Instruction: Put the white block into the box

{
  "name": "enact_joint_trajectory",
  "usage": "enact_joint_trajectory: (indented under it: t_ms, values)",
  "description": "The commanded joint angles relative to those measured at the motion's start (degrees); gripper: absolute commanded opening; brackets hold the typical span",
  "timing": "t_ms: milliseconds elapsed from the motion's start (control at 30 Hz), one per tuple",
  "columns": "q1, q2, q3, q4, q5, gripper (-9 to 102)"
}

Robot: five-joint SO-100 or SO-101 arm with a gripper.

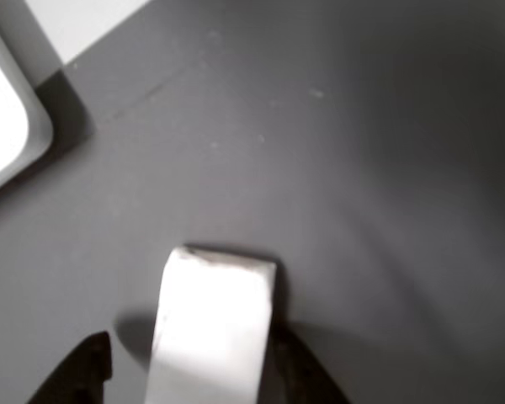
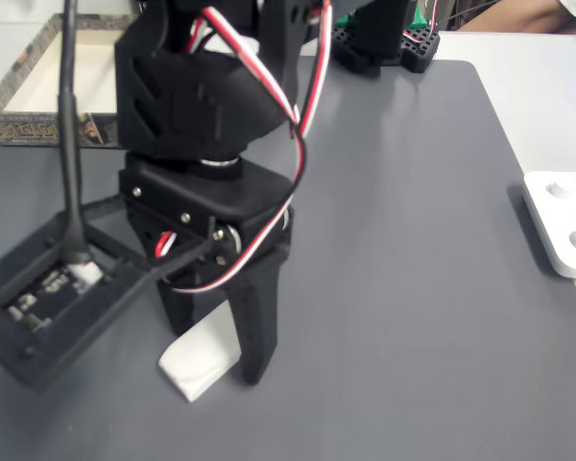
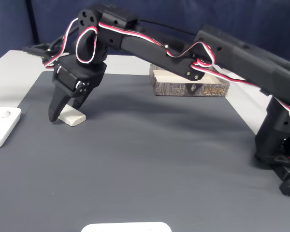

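The white block (image 1: 212, 324) lies flat on the dark grey surface (image 2: 403, 288), right between the two black fingers of the end effector (image 2: 216, 370), which stand apart on either side of it without clamping yet. In the other view one fingertip shows to the left of the block with a gap of grey between them, while the other sits close against its right edge; whether that one touches I cannot tell. In a fixed view the block (image 3: 71, 117) rests just beside the lowered tips (image 3: 63, 116).

The step in hand looks like the grasp itself: the fingers are down at block level and the next move calls for closing them squarely on the long sides, then lifting clear before carrying it across. The box (image 3: 189, 83) stands well apart from the end effector, behind the arm in that fixed view, so the carry will need a fair swing and enough height to clear the rim.

The block is a plain oblong with matt faces and slightly rough edges, likely light. The box (image 2: 38, 82) is cardboard, with pale inner walls and printed outer sides. The surface is smooth and matt. A flat white plate (image 2: 566, 221) with rounded corners lies off to one side.
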Motion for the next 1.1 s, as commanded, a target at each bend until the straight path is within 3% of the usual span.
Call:
enact_joint_trajectory:
  t_ms: [0,833,1067]
  values:
    - [-1.0,0.6,-2.3,-0.9,-0.6,28]
    - [-1.4,0.8,-2.1,2.1,-2.2,17]
    - [-1.6,0.8,-2.1,3.8,-2.6,8]
